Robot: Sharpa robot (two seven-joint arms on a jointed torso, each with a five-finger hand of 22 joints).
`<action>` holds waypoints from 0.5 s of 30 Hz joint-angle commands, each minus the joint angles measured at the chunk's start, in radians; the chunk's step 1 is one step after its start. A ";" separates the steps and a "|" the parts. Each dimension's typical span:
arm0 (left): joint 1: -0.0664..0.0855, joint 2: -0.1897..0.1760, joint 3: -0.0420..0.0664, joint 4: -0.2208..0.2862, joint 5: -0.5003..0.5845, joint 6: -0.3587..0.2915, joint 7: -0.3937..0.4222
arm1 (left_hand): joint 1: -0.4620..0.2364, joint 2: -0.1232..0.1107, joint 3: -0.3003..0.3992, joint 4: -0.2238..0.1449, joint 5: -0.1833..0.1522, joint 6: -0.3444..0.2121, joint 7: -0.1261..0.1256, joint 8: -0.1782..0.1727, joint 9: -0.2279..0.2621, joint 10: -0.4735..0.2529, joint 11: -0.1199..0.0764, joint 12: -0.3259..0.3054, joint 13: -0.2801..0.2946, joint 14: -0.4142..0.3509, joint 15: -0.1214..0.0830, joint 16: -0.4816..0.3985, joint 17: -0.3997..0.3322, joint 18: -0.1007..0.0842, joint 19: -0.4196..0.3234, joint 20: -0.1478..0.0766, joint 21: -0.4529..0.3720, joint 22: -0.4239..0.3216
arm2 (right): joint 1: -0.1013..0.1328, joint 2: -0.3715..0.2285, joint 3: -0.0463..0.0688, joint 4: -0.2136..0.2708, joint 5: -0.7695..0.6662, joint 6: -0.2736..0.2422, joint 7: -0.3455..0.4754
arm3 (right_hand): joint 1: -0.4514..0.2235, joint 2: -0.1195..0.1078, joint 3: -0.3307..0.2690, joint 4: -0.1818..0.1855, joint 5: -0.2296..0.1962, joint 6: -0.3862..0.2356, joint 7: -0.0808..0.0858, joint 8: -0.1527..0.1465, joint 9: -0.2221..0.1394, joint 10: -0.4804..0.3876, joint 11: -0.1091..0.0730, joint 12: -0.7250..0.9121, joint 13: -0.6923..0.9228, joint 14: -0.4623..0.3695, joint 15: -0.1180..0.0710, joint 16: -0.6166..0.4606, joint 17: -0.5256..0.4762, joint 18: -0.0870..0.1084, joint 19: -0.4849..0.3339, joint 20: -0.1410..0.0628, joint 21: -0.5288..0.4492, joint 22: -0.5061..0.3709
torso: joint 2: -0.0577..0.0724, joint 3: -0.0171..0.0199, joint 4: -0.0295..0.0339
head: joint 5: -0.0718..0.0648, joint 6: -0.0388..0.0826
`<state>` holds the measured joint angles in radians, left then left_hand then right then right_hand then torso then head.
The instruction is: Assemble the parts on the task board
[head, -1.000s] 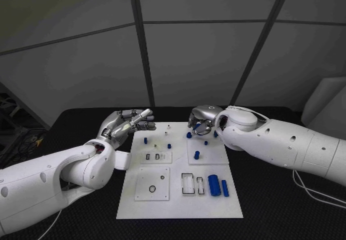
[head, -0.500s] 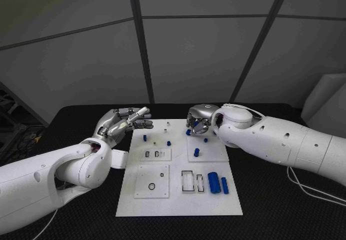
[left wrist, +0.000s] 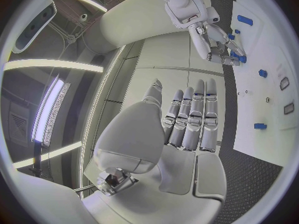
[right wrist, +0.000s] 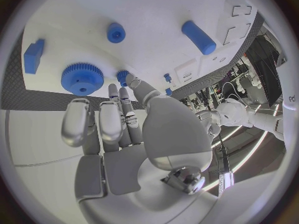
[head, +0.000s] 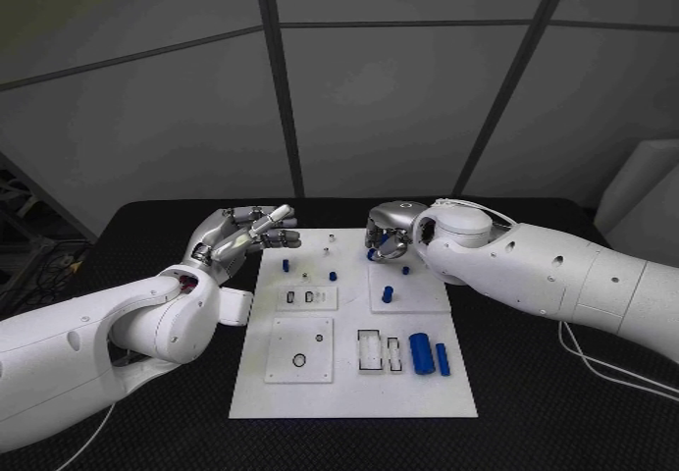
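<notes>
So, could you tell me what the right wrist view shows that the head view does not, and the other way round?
Right wrist view alone: a toothed blue gear lying on the task board just beyond the right hand, whose fingers hold nothing. Head view alone: the big blue cylinder near the front. Both share the board, the right hand, and the left hand raised beside the board's far left corner.

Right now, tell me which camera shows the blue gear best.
The right wrist view: the blue gear lies unobstructed on the task board, teeth plainly visible, just beyond the right hand. In the head view that hand covers most of it. The left wrist view shows only blue bits, by the right hand's fingers and elsewhere on the board.
</notes>
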<state>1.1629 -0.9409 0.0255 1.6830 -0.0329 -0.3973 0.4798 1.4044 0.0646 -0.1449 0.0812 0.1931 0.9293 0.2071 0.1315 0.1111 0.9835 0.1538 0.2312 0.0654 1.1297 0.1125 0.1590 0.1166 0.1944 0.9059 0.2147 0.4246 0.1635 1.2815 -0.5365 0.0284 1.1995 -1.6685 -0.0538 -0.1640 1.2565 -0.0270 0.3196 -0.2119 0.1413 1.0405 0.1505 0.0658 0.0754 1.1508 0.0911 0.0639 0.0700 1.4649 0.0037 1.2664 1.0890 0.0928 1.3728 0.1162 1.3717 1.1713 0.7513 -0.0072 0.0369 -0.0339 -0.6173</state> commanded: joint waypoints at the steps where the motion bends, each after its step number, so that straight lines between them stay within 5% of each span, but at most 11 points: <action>1: 0.002 0.001 0.001 0.001 -0.007 0.012 0.002 | -0.003 -0.001 -0.002 -0.001 0.002 0.004 0.004 -0.007 -0.001 0.004 0.006 -0.005 -0.001 -0.003 0.001 -0.006 0.001 -0.015 -0.002 0.003 0.001 -0.001 | 0.003 0.003 0.001 -0.003 -0.007 0.022 0.008 | 0.005 0.012 0.007 0.004 0.006 0.013 -0.001 0.007 0.002 0.011 0.000 -0.001 0.001 0.031 0.003 0.008 0.002 -0.018 0.005 -0.001 0.006 0.003 | 0.000 0.0001 -0.0004 | 0.001 -0.002; 15: 0.002 0.000 0.001 -0.002 -0.007 0.014 0.001 | -0.002 0.000 -0.003 -0.003 0.002 0.005 0.004 -0.007 -0.001 0.004 0.007 -0.007 -0.001 -0.004 0.002 -0.008 0.001 -0.015 -0.003 0.003 0.001 -0.002 | 0.003 0.011 0.000 -0.010 -0.007 0.040 0.022 | 0.020 0.027 0.046 0.009 0.017 0.061 -0.014 0.015 0.014 0.047 -0.013 -0.001 0.000 0.028 -0.007 0.025 0.009 -0.020 0.007 -0.009 0.019 0.021 | 0.001 -0.0006 0.0001 | 0.002 -0.008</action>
<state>1.1634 -0.9408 0.0255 1.6802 -0.0332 -0.3957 0.4772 1.4044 0.0646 -0.1449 0.0813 0.1932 0.9293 0.2071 0.1278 0.1112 0.9870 0.1574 0.2312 0.0654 1.1297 0.1125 0.1542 0.1166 0.1945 0.9058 0.2147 0.4246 0.1624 1.2824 -0.5273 0.0289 1.1896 -1.6691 -0.0265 -0.1573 1.2766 -0.0073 0.3619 -0.2022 0.1532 1.0963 0.1357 0.0773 0.0883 1.1901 0.0804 0.0639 0.0699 1.4650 0.0036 1.2876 1.0972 0.0928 1.3765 0.1125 1.3891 1.1918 0.7521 -0.0072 0.0360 -0.0314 -0.6243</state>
